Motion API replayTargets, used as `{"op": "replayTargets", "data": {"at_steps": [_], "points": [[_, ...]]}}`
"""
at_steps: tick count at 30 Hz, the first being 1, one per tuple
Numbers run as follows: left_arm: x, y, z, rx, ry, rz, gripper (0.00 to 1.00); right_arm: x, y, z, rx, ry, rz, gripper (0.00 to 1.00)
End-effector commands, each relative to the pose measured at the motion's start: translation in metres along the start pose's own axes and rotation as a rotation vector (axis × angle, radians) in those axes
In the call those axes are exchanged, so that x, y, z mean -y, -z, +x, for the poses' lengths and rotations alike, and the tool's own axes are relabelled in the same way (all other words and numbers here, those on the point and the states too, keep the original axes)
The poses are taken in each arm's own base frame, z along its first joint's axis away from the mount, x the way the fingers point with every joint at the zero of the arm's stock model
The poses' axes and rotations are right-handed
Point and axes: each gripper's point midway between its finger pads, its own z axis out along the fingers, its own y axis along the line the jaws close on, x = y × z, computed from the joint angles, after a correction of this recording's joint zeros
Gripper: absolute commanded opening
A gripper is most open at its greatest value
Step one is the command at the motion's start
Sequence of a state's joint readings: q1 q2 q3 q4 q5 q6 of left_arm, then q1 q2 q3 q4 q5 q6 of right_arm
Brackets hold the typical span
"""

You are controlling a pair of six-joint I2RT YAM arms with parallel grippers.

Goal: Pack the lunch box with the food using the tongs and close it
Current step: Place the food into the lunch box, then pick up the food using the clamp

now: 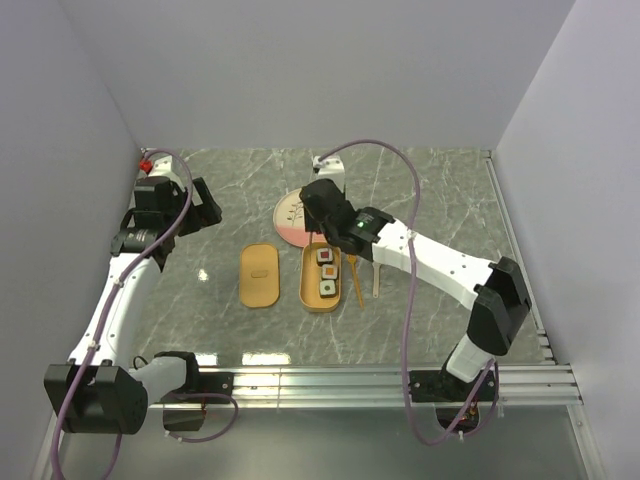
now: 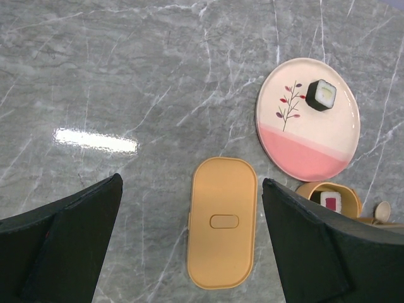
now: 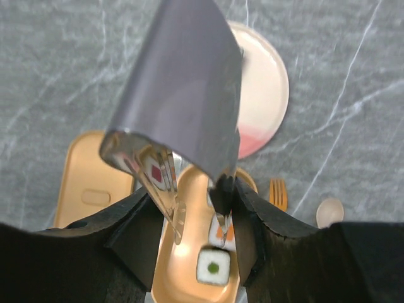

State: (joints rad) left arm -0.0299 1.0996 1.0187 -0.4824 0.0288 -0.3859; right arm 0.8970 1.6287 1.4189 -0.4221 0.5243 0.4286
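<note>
The lunch box (image 1: pixel 309 292) lies open mid-table, with three sushi pieces (image 1: pixel 327 272) in a row inside. Its flat lid (image 1: pixel 258 275) rests to its left. My right gripper (image 1: pixel 328 232) hangs over the box's far end, shut on the tongs (image 3: pixel 183 82). The tongs' two tips are spread apart above the box (image 3: pixel 183 278), with nothing between them. Below them lie a green-centred piece (image 3: pixel 213 267) and an orange-centred one (image 3: pixel 228 235). One more piece (image 2: pixel 321 95) sits on the plate (image 2: pixel 307 145). My left gripper (image 2: pixel 191 183) is open, raised over the table's back-left part.
An orange fork (image 3: pixel 278 194) and a beige spoon (image 3: pixel 329 211) lie just right of the box. The pink-and-cream plate (image 1: pixel 290 222) touches the box's far end and is partly hidden under my right wrist. Walls close the left, back and right sides.
</note>
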Motion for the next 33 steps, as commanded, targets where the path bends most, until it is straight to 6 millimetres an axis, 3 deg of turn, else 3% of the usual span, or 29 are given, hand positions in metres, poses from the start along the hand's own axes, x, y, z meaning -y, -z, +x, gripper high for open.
{"op": "replayTargets", "data": {"at_steps": [1, 8, 16, 26, 33], "points": [[0.004, -0.003, -0.014, 0.038, -0.013, 0.003, 0.99, 0.005, -0.007, -0.046, 0.097, -0.032, 0.022, 0.52], [0.006, -0.019, -0.017, 0.022, -0.017, 0.004, 0.99, 0.015, -0.046, -0.097, 0.154, -0.054, 0.052, 0.52], [0.006, -0.036, -0.02, -0.004, -0.028, -0.002, 0.99, 0.02, -0.1, -0.128, 0.184, -0.089, 0.071, 0.52], [0.006, -0.061, -0.017, -0.054, -0.029, -0.007, 0.99, 0.03, -0.147, -0.145, 0.203, -0.125, 0.084, 0.53], [0.004, -0.071, -0.014, -0.074, -0.025, -0.005, 1.0, 0.032, -0.164, -0.133, 0.178, -0.107, 0.086, 0.53]]}}
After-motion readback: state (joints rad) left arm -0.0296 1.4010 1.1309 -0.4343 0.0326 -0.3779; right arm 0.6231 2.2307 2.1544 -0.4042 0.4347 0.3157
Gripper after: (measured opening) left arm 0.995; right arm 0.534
